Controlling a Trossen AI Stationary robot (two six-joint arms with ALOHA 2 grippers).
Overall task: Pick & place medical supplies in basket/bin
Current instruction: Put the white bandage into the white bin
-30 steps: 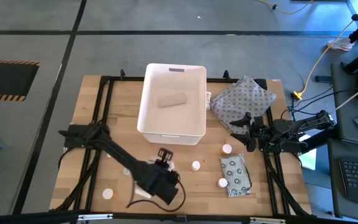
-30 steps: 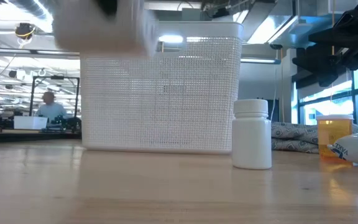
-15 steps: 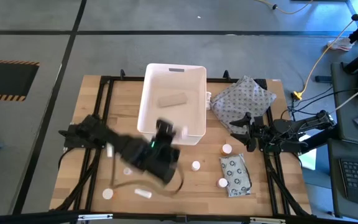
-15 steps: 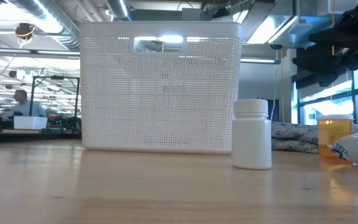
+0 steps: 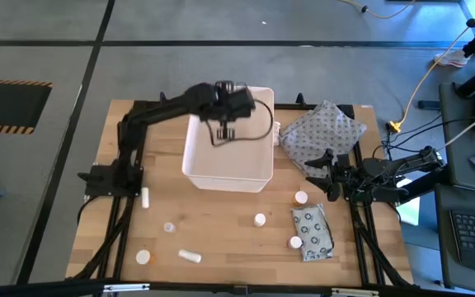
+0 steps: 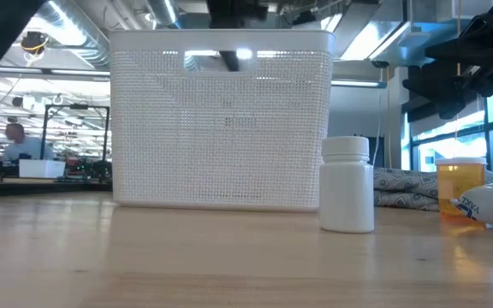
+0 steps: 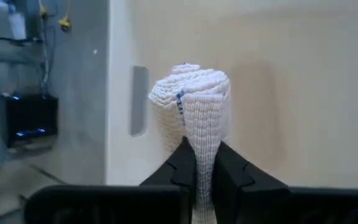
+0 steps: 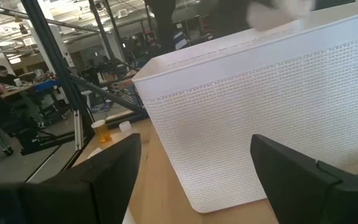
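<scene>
The white tub (image 5: 254, 169) stands at the table's far middle. My left gripper (image 5: 223, 136) hangs over its inside, shut on a white knitted bandage roll (image 7: 194, 99); the tub's handle slot (image 7: 140, 101) shows behind the roll. A tan piece lay in the tub earlier and still shows on its floor beside the roll. Small white and white-capped orange bottles (image 5: 260, 219) (image 5: 301, 198) and a ring-printed grey packet (image 5: 312, 231) rest on the table's near right. My right gripper (image 5: 330, 177) waits open at the right, beside the tub. My left gripper pinches the bandage roll between its two fingers (image 7: 182, 165), which squeeze its lower part (image 7: 202, 134) narrow. The fingers point down from above. The roll is lifted clear over the tub's floor, its wider coiled end (image 7: 188, 78) standing past the fingertips.
A grey dotted cloth bundle (image 5: 324, 132) lies right of the tub. More small bottles and vials lie at the near left (image 5: 145, 198) (image 5: 169, 227) (image 5: 190, 256). In the low view a white bottle (image 6: 347, 197) and an orange vial (image 6: 460, 188) stand before the tub's mesh wall (image 6: 221, 128).
My left gripper has risen from the table's near middle and swung toward the far edge, carrying the bandage roll up and over the tub's near wall to a place above its inside. The right arm has kept still.
</scene>
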